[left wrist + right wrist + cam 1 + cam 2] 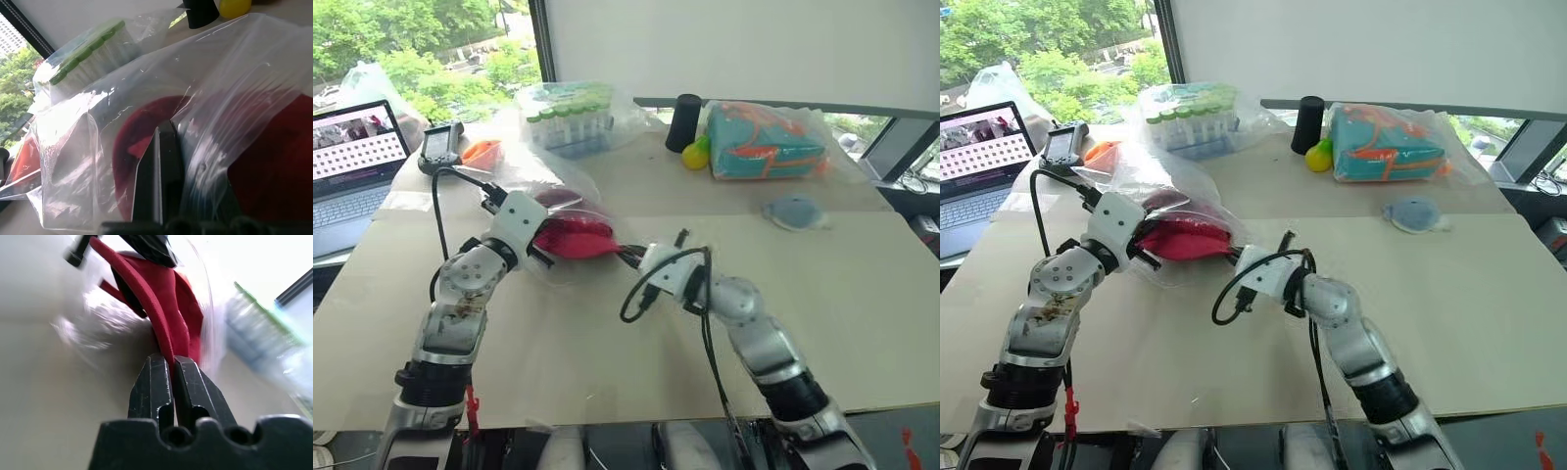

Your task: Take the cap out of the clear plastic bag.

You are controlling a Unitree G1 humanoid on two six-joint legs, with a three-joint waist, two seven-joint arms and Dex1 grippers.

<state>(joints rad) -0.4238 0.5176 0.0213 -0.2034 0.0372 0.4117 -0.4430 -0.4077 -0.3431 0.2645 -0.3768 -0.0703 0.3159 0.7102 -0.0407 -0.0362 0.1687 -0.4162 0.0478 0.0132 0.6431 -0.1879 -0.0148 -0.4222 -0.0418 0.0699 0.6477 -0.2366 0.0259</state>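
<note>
Right hand [172, 363]: my two black fingers are pressed together on the edge of the cap's brim, as the right wrist view shows, with the red rim running up and away from the fingertips. Left hand [164, 147]: fingers closed, clamped on a fold of the clear plastic bag [1151, 181], with the film bunched on both sides of them and the red fabric showing through it just beyond. From the head views, the cap [1185, 238] lies mostly inside the bag, between my two hands, low over the near-left part of the table [1449, 323]; its right end reaches out of the bag's mouth toward my right hand. I cannot tell whether the bag's underside rests on the table. Both of my forearms point inward toward the cap, the left from the left side, the right from the near right. Farther back on the table stand a bag of green-capped tubes [570, 116], a black cylinder [684, 122] with a yellow ball [695, 157] touching its base, and a bag with a teal-and-orange item [766, 140]. A small grey-blue round thing [793, 211] lies well apart to the right. An open laptop [352, 162] sits at the far-left edge, with a small black device [440, 145] beside it.
</note>
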